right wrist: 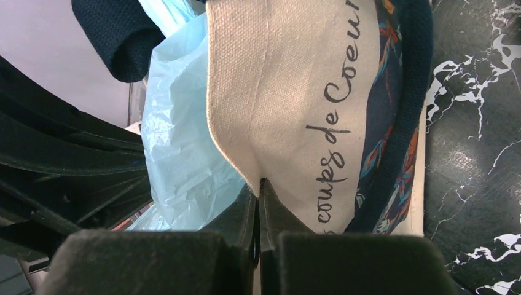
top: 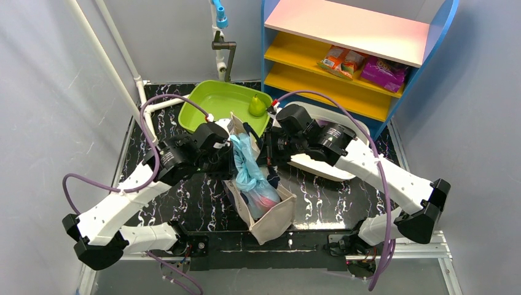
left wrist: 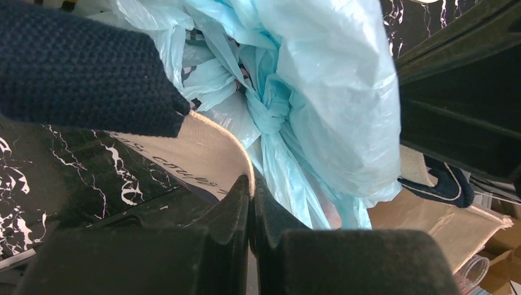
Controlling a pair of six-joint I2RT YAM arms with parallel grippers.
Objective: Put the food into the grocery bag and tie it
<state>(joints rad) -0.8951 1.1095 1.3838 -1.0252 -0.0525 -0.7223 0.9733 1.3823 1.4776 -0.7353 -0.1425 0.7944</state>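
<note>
While both end effectors (left wrist: pixel 250 182) (right wrist: pixel 260 185) pinch the canvas tote (right wrist: pixel 289 92), the flimsy grocery bag (left wrist: pixel 325 74) (slippery) wants gripping at its twisted neck (left wrist: pixel 271 117).

Left gripper (left wrist: pixel 251 184), right gripper (right wrist: pixel 260 187), apparently shut.

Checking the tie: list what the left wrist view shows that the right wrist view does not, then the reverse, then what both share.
Left wrist only: a twisted knot in the grocery bag, and the left claw shut on the canvas tote rim. Right wrist only: the tote's colourful print, and the right claw pinching its edge. Both: the bag, the tote, the marbled table.
</note>
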